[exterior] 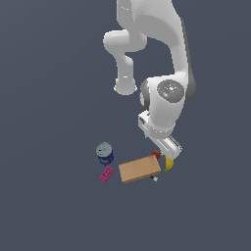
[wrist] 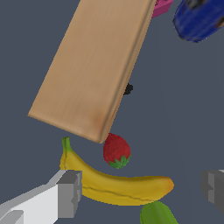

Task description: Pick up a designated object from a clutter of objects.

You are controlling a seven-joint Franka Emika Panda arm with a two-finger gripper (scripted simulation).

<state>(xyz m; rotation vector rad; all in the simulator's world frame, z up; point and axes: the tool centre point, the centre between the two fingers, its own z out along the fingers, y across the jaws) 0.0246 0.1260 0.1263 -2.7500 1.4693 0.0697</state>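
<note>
The designated object is a small red strawberry [wrist: 116,151] [exterior: 155,156] with a green cap. It lies on the floor between the corner of the tan flat box [wrist: 94,65] [exterior: 139,169] and the yellow banana [wrist: 118,183] [exterior: 169,163]. In the wrist view my gripper [wrist: 142,190] is open, and its grey fingertips [wrist: 70,194] stand wide apart on either side of the banana. The strawberry lies just beyond the line between them. In the exterior view my gripper [exterior: 166,153] hangs low over this end of the clutter of objects.
A green object [wrist: 157,214] lies beside the banana, close under the gripper. A pink block [exterior: 106,174] [wrist: 162,6] and a blue-grey can [exterior: 104,153] [wrist: 199,17] sit past the far end of the box. A tiny dark piece [wrist: 127,89] lies by the box's long edge.
</note>
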